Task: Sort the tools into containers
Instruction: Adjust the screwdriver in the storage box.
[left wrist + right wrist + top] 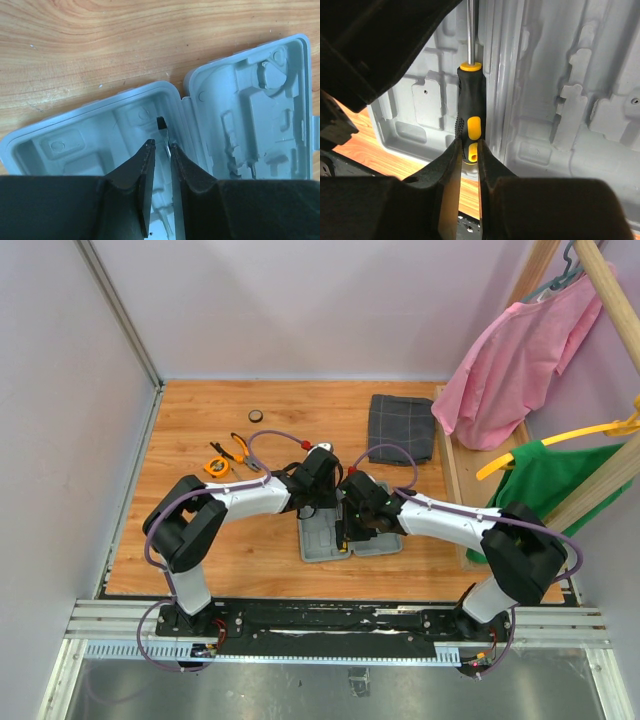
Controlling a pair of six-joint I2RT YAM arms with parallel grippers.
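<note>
Flanking the screwdriver: moulded case ridges.

White arms — black claws (purple cables)

Matt grey plastic case on grained wooden table.

Open grey case, screwdriver along its hinge
</note>
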